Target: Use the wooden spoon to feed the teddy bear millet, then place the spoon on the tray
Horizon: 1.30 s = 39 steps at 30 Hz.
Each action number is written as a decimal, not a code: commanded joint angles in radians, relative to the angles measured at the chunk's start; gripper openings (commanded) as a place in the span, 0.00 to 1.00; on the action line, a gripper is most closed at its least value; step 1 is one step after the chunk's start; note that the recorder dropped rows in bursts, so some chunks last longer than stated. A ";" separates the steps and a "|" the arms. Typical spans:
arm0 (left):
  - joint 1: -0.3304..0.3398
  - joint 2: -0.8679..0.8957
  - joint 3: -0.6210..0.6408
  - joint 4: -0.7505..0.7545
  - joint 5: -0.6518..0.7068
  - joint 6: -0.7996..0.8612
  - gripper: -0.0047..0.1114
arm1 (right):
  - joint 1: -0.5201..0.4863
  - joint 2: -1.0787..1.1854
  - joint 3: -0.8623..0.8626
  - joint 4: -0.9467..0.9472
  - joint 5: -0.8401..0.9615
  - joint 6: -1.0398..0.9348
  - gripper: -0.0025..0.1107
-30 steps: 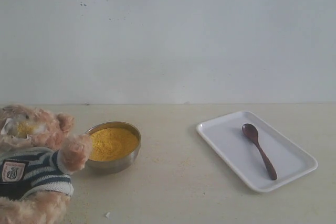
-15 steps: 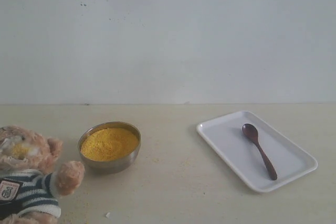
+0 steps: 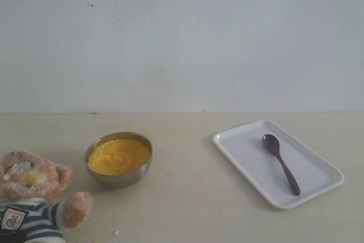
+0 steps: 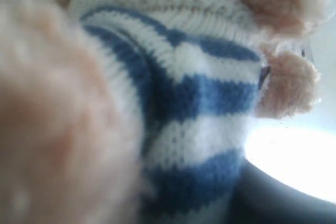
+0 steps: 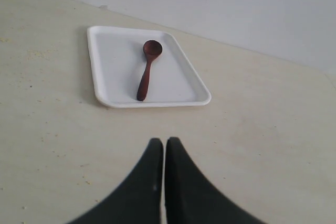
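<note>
— While our right gripper [image 5: 164, 144] shows jaws pressed together, where lies the wooden spoon [image 5: 147, 74]?
— On the tray [image 5: 113, 61] ahead, handle end nearest. Our left gripper's jaws we cannot tell; the teddy bear [image 4: 199, 93] fills that view.

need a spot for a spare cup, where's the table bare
Widest bare stretch of table: between the steel bowl and the tray. Bare too between the tray and the right gripper, and behind bowl and tray up to the wall. Crowded at the left, where the teddy bear sits close by the bowl.
</note>
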 commanded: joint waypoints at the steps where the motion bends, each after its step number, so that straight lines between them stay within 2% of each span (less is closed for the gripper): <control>1: 0.003 0.130 -0.049 -0.014 0.205 0.020 0.07 | -0.008 -0.004 -0.001 0.001 -0.008 -0.005 0.03; 3: 0.003 0.181 -0.064 -0.014 0.310 0.022 0.07 | -0.008 -0.004 -0.001 0.001 -0.011 -0.005 0.03; 4: 0.003 0.197 -0.066 -0.014 0.316 0.022 0.07 | -0.008 -0.004 -0.001 0.001 -0.011 -0.005 0.03; 8: 0.003 0.247 -0.071 -0.014 0.309 0.022 0.07 | -0.008 -0.004 -0.001 0.001 -0.011 -0.005 0.03; 12: 0.003 0.269 -0.071 -0.014 0.229 0.022 0.07 | -0.008 -0.004 -0.001 0.001 -0.011 -0.005 0.03; 21: 0.001 0.283 -0.087 -0.014 0.235 0.022 0.08 | -0.009 -0.004 -0.001 0.001 -0.014 -0.005 0.03; 24: 0.001 0.283 -0.087 -0.014 0.235 0.022 0.19 | -0.009 -0.004 -0.001 0.001 -0.014 -0.005 0.03; 29: 0.001 0.283 -0.087 -0.014 0.235 0.022 0.52 | -0.009 -0.004 -0.001 0.001 -0.016 -0.005 0.03; 31: 0.001 0.283 -0.089 -0.014 0.235 0.022 0.61 | -0.009 -0.004 -0.001 0.001 -0.016 -0.005 0.03; 39: 0.001 0.283 -0.091 -0.014 0.254 0.022 0.64 | -0.039 -0.004 -0.001 0.008 -0.018 -0.005 0.03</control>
